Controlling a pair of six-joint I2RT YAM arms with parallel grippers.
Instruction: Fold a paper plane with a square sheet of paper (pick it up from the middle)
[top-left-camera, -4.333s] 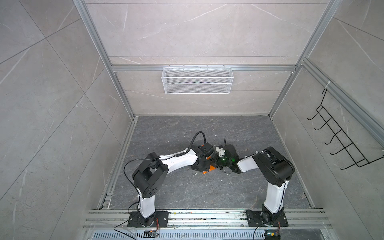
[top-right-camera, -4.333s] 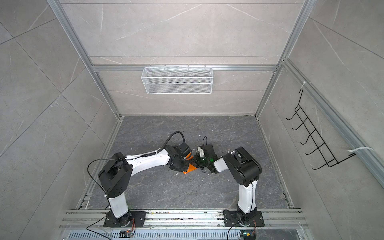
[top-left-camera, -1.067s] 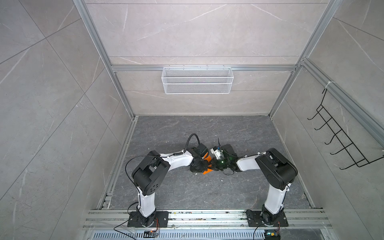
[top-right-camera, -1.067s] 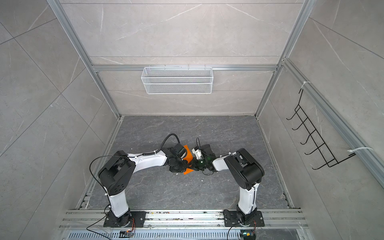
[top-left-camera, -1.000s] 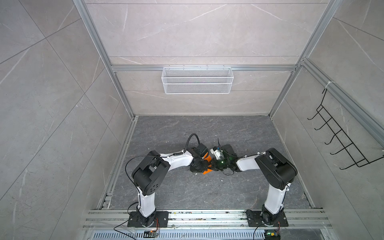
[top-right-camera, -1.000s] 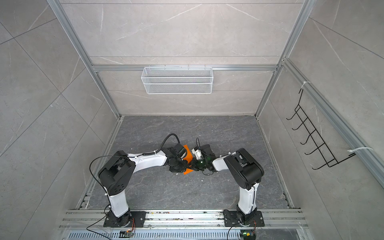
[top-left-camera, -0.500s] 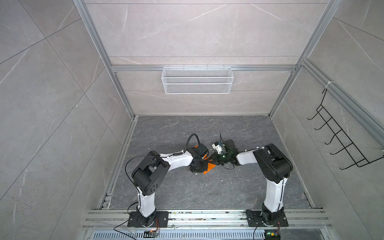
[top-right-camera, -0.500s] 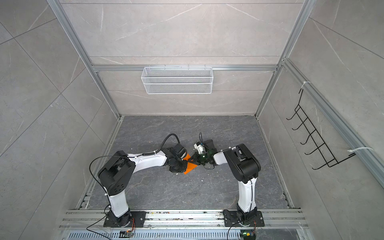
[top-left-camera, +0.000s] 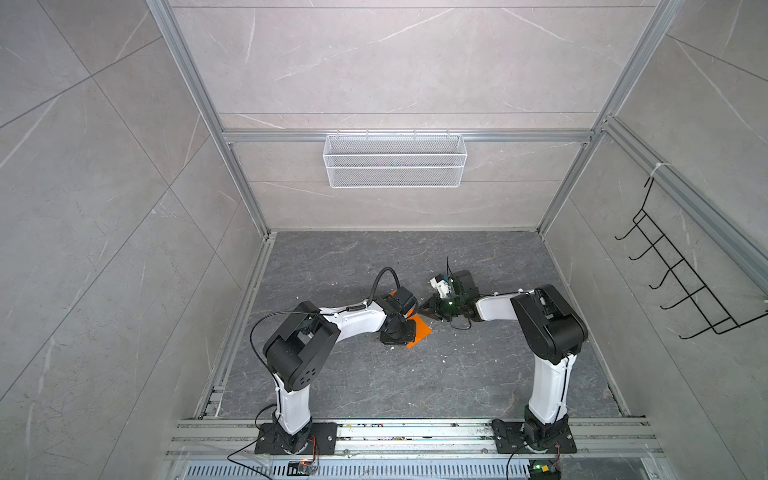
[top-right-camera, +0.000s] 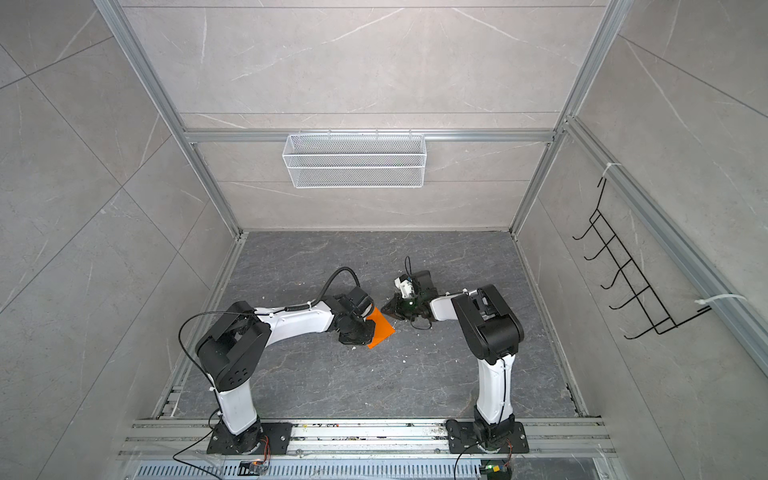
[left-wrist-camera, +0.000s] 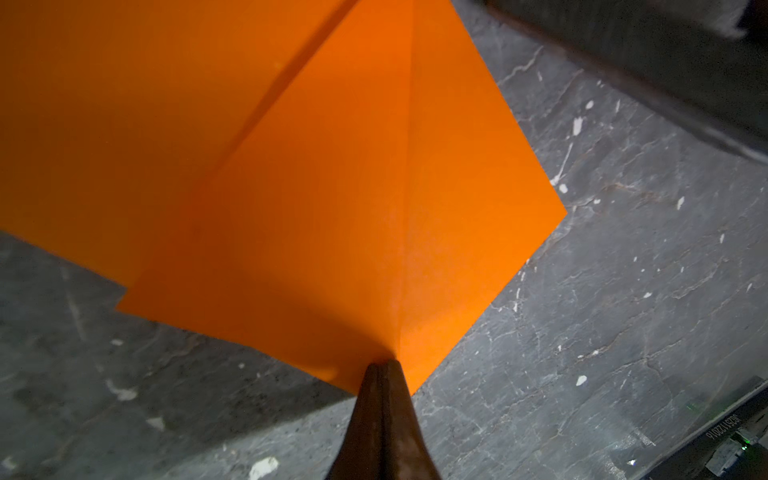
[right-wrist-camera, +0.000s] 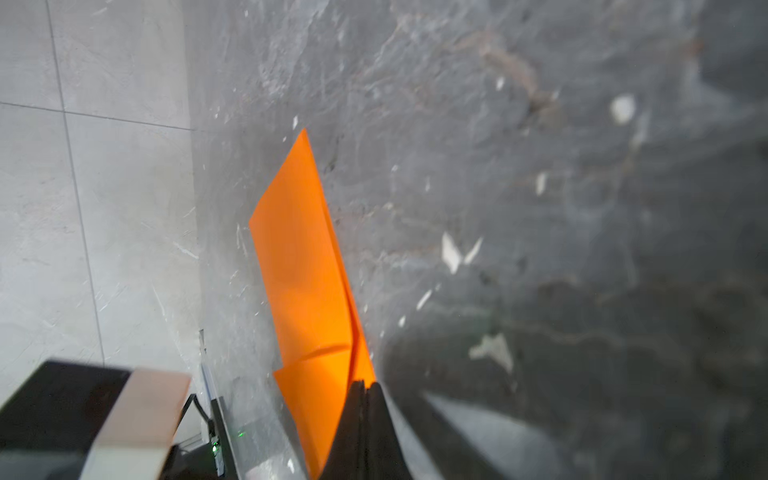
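The left gripper (left-wrist-camera: 383, 368) is closed tight. Its two dark fingertips pinch the edge of the orange sheet of paper (left-wrist-camera: 332, 187) just where a crease ends. The sheet rises from the pinch like a shallow tent, with one folded flap overlapping.

The right gripper (right-wrist-camera: 365, 384) is closed too, its tips against a raised fold of the same sheet. That view is blurred, so a grip cannot be confirmed.

In both top views the sheet lies mid-floor between the two arms. It is mostly hidden under the left arm's wrist (top-left-camera: 397, 322), with only one orange corner showing.

White flecks dot the grey stone-patterned floor (top-left-camera: 415, 374), which lies open all around the arms. A white wire basket (top-left-camera: 395, 160) hangs on the back wall and a black hook rack (top-left-camera: 683, 261) on the right wall, both well apart from the grippers. A metal rail (top-left-camera: 415, 432) borders the front edge.
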